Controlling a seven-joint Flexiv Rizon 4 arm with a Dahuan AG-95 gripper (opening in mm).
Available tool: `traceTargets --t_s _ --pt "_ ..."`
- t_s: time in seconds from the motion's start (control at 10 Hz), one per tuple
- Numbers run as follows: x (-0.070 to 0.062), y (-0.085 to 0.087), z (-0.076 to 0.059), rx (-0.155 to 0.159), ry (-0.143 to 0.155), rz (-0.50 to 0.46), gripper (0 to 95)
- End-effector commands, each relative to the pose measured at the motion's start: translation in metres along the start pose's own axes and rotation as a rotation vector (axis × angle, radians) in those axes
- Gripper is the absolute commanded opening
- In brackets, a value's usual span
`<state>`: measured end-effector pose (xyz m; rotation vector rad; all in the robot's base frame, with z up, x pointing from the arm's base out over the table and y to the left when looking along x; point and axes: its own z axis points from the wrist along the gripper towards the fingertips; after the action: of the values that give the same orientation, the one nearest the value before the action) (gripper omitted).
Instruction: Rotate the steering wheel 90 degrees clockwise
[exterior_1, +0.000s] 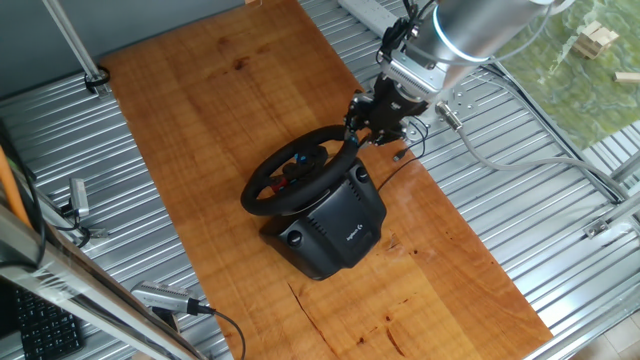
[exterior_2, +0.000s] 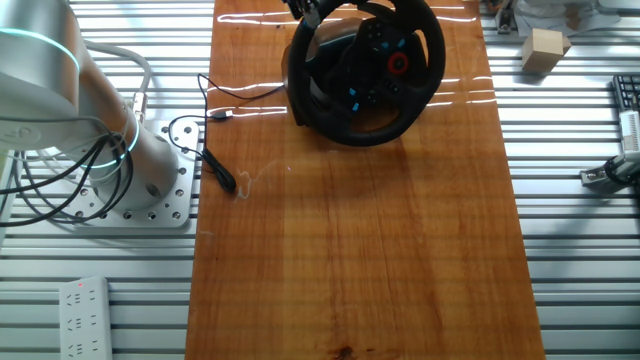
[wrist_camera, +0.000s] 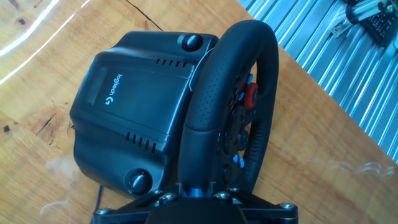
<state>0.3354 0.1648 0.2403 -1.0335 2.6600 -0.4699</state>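
The black steering wheel (exterior_1: 262, 188) stands on its boxy black base (exterior_1: 335, 232) on the wooden board. It faces the other fixed view (exterior_2: 421, 82), where its red and blue hub buttons show. My gripper (exterior_1: 357, 126) is at the rim's far right part and is closed around it. In the hand view the thick rim (wrist_camera: 206, 106) runs straight down into my gripper (wrist_camera: 199, 190), with the base (wrist_camera: 130, 93) to its left. My fingertips are hidden by the rim. In the other fixed view my gripper (exterior_2: 312, 12) is at the top edge.
A thin black cable (exterior_2: 215, 115) lies on the board left of the wheel. My arm's mount (exterior_2: 150, 185) stands on the slatted table to the left. A wooden block (exterior_2: 545, 50) and a power strip (exterior_2: 80, 300) lie off the board.
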Motion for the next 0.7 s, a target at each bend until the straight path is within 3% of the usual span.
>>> traceTargets --t_s 0.1,0.2,0.3,0.7 --pt "0.0013 -0.0001 -0.0005 -0.003 -0.004 0.001 57.0" --pt "0.0012 0.0 -0.0003 -0.002 -0.005 0.005 57.0" --pt "0.0011 0.0001 -0.0003 -0.002 -0.005 0.009 38.0" --pt "0.0004 0.0007 0.0025 0.002 -0.008 0.014 38.0"
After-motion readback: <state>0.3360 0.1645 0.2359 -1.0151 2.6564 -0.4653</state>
